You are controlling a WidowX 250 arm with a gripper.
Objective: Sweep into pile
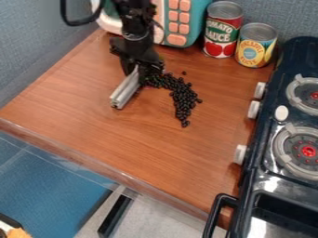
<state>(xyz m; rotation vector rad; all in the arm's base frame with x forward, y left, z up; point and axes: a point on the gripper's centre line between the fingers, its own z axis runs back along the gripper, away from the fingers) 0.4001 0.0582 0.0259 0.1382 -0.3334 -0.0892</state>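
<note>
At the upper centre of the counter, the black gripper (140, 69) hangs low, shut on a long grey bar (126, 89). The bar slants down and to the left from the gripper, its lower end close to the wooden surface. Small black beans (184, 96) lie right of the bar, in a curved band from beside the gripper toward the counter's middle. The band is dense near the gripper and tapers to a few beans at its lower end. One bean lies apart above it. The gripper partly hides the band's left end.
A teal toy with pink buttons (177, 23) stands behind the gripper. A tomato sauce can (222, 30) and a yellow-labelled can (256, 45) stand at the back right. The dark toy stove (266, 139) borders the right side. The counter's front edge (93, 155) runs diagonally below.
</note>
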